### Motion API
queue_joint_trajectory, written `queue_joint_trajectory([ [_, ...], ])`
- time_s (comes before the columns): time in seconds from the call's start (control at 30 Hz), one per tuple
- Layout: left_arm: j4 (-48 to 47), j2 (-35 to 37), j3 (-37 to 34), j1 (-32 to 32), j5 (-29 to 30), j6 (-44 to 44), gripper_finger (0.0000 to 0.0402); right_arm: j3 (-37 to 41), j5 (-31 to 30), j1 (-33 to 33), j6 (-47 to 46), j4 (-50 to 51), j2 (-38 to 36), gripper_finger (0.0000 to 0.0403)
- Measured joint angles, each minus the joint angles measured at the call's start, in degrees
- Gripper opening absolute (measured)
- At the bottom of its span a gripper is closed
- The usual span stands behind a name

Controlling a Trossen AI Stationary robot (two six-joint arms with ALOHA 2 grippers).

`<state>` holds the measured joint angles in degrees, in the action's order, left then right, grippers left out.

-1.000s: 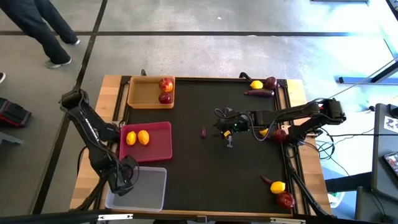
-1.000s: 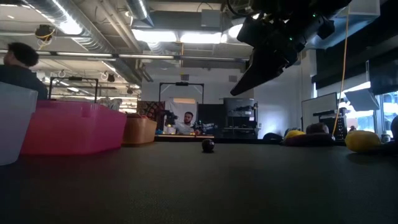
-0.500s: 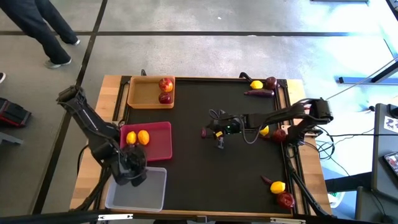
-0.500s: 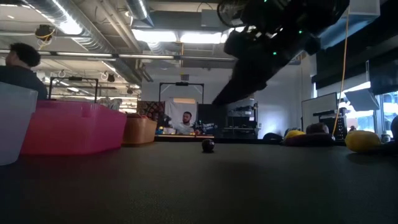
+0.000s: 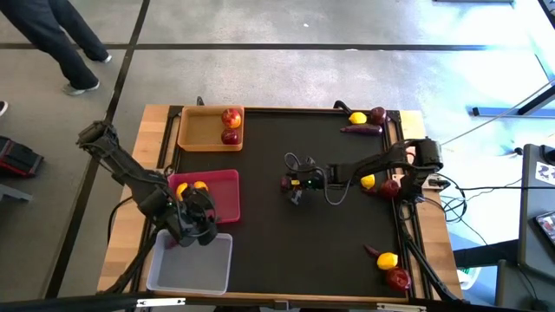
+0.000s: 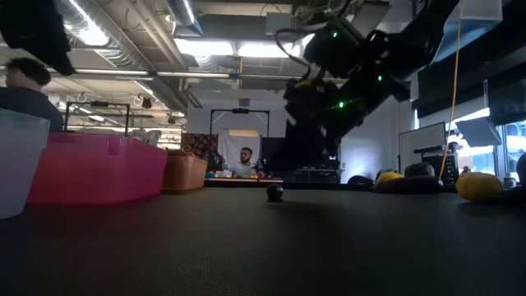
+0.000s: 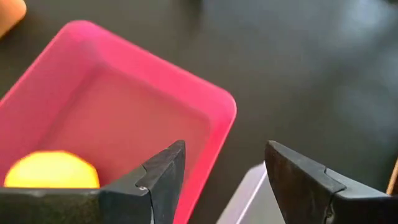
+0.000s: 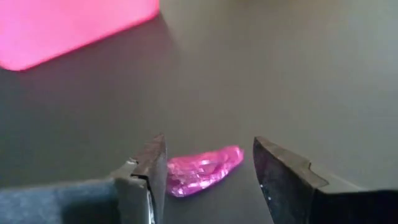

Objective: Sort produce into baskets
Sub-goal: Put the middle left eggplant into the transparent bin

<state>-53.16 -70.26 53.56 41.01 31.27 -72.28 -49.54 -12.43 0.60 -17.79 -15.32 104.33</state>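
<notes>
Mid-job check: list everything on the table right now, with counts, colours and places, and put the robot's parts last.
Wooden tray: one, tan, far left corner.
Pink tray: one, magenta, left side.
Clear tray: one, greyish-white, near left corner.
Apples: five, dark red; two in wooden tray, three along right edge.
Lemons: five, yellow; two in pink tray, three at right.
Roots: five, dark purple; one mid-table, one in clear tray, three at right.
Left hand: open, over pink and clear trays.
Right hand: open, around the mid-table root.
</notes>
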Motion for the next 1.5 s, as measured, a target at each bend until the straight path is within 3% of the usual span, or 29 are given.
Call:
queue_joint_trajectory([
  [0.23, 1.2, 0.0, 0.0, -1.5, 0.2, 2.7, 0.0214, -0.1, 0.5, 0.2, -7.5, -0.5, 3.6, 0.0193],
  [0.5, 2.0, 0.0, 0.0, -1.5, 0.5, 5.3, 0.0214, -0.3, 0.6, 0.3, -3.5, 5.5, 2.9, 0.0193],
  [0.83, 2.0, 0.0, 0.0, -1.5, 1.6, 6.4, 0.0214, 0.1, 3.4, 0.5, -7.8, -1.8, 3.9, 0.0191],
  [0.97, 2.0, 0.0, 0.0, -1.5, 1.6, 6.7, 0.0214, -0.1, 5.2, 0.5, -8.9, -2.1, 5.4, 0.016],
  [1.27, 4.0, 0.0, 0.0, -2.4, 4.3, 10.6, 0.0214, 0.0, 6.4, 0.5, -4.3, -5.0, 5.8, 0.0015],
  [1.5, 11.0, -0.1, 0.0, -5.7, 6.0, 19.2, 0.0214, 0.2, 4.5, 0.5, 1.7, -3.5, 3.0, 0.0018],
])
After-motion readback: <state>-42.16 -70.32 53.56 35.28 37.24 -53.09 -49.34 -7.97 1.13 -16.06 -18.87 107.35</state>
